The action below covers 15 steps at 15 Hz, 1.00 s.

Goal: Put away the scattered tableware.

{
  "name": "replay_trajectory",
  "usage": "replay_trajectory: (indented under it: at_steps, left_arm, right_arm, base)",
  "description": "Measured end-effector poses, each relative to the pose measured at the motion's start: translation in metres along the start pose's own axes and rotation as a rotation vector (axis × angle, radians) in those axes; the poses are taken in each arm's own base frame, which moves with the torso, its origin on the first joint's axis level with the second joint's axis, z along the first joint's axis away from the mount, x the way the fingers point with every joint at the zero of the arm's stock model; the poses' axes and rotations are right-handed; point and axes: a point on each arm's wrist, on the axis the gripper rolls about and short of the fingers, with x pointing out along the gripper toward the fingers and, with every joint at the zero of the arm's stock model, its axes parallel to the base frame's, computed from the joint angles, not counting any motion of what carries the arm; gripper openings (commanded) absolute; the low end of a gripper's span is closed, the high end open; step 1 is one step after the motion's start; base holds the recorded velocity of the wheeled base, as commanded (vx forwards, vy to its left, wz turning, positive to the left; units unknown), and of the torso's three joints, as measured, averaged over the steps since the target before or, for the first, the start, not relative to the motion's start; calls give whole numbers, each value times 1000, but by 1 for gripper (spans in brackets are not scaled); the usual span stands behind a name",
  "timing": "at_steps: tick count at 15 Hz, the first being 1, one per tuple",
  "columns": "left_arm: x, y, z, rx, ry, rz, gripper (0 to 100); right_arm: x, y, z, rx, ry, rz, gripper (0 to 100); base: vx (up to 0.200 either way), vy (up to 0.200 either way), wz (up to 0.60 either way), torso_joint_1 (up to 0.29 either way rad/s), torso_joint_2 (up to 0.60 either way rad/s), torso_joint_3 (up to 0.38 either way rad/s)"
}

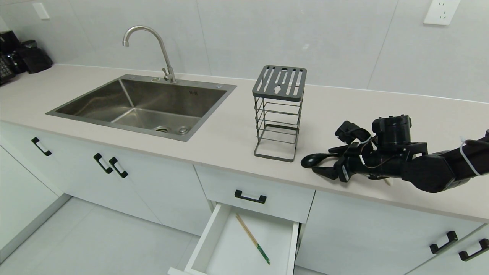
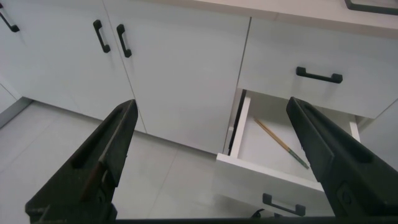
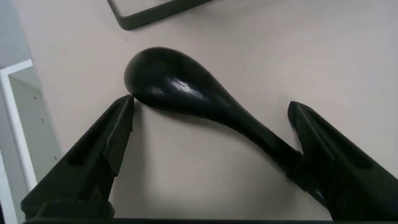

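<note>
The black spoon (image 3: pixel 186 93) is lying on the counter (image 1: pixel 229 141) near the wire rack (image 1: pixel 279 114), between the spread jaws of the right gripper (image 3: pixel 210 109), its long axis running slantwise across their gap.

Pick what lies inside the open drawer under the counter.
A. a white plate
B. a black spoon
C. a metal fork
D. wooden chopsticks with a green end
D: the wooden chopsticks with a green end lie slantwise on the floor of the open drawer, while the black spoon is up on the countertop.
</note>
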Motion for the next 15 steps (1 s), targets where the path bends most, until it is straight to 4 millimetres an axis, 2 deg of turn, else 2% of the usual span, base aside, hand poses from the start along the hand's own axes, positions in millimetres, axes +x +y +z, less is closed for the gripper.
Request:
replay_trajectory:
  at_steps: [4, 15]
  left_arm:
    - [0, 0, 0, 0, 0, 0, 100]
    - [0, 0, 0, 0, 0, 0, 100]
  right_arm:
    - [-4, 2, -3, -7, -5, -6, 0]
    - [-51, 32, -7, -39, -26, -6, 0]
  base:
    - [0, 0, 0, 0, 0, 0]
    - [0, 0, 0, 0, 0, 0]
